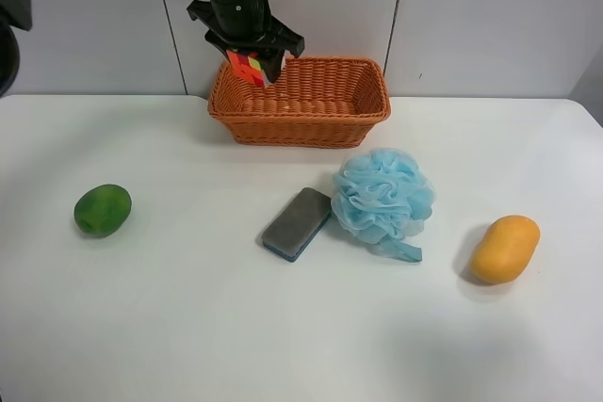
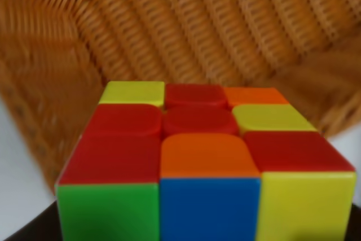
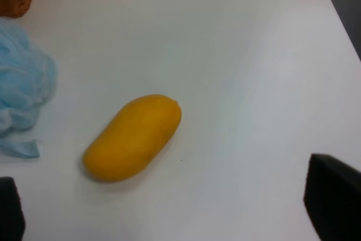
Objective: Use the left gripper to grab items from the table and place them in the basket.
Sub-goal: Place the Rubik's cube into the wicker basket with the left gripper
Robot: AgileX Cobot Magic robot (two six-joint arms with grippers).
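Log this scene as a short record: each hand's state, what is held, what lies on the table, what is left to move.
left hand: shut on the multicoloured puzzle cube, over one end of the rectangular orange-brown wicker basket
right hand: open, empty, with the orange-yellow mango in its wrist view
basket contents: no item seen lying inside
on the white table: green oval fruit, grey-blue flat sponge block, light-blue mesh bath pouf, mango
sponge and pouf: side by side, contact unclear
left to move: four, plus the held cube

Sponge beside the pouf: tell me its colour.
The sponge is grey with a blue lower edge; best in the exterior high view.
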